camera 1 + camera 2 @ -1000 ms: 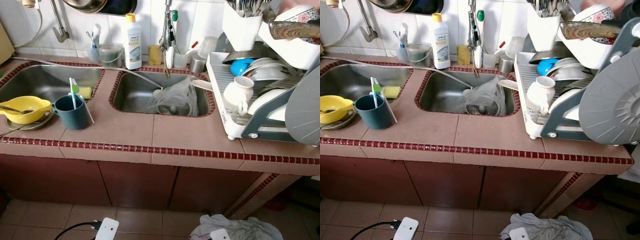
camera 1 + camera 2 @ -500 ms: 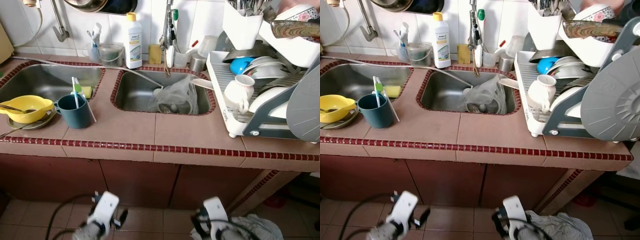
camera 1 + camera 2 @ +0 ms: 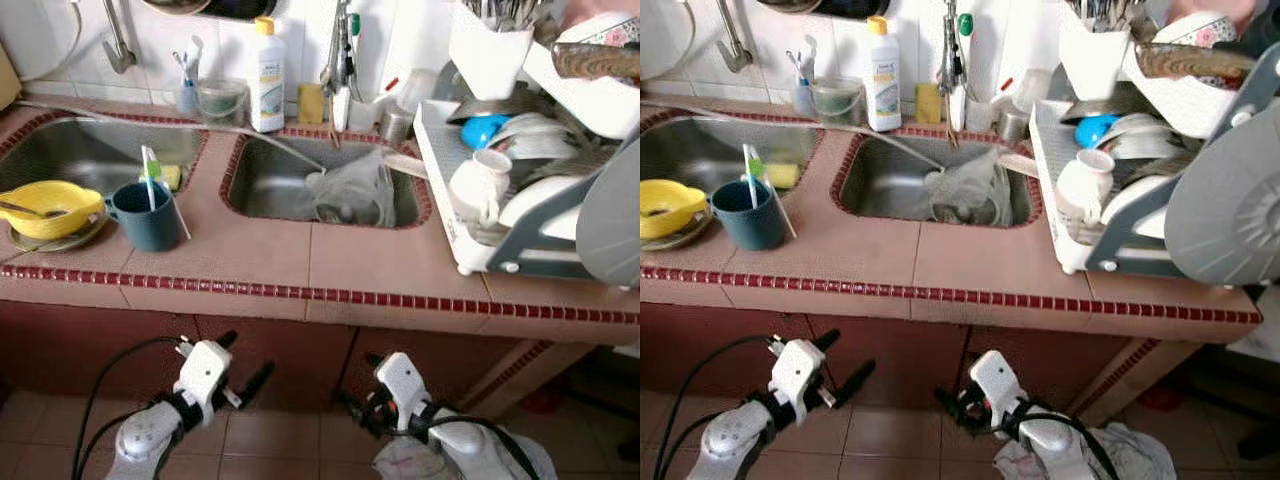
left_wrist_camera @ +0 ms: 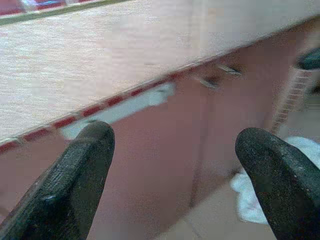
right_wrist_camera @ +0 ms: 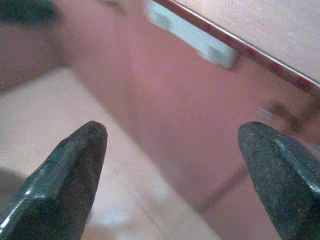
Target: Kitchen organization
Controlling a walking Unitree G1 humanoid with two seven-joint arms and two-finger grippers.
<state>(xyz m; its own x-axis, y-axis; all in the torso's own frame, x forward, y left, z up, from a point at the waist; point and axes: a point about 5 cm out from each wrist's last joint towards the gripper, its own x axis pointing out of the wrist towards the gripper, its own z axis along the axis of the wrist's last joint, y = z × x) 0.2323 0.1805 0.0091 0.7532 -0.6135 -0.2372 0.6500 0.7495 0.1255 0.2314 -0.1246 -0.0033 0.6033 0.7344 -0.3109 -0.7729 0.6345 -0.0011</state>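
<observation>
**Arms up, nothing picked yet**

You are standing at the tiled counter [image 3: 300, 262], and both arms are low in front of the brown cupboard doors [image 3: 290, 350], below the counter edge. Your left gripper [image 3: 243, 368] has its two black fingers spread wide and holds nothing. Your right gripper [image 3: 356, 402] is wide too, and empty. In the wrist views you can see the cupboard front between the fingers.

The things to tidy are all up on top. A dark blue mug [image 3: 143, 214] with a toothbrush in it stands at the front right edge of the left sink. Just beside it, on your left, is a yellow bowl [image 3: 45, 208] on a plate. A clear plastic bag [image 3: 352, 188] lies in the middle sink [image 3: 262, 180]. The dish rack [image 3: 520, 215] on your right is full of cups and plates.

This looks like the very start: getting ready to reach. Next you need to lift an arm over the counter edge without bumping it. The mug looks nearest to your left gripper, so aim there and come at it from the side.
</observation>
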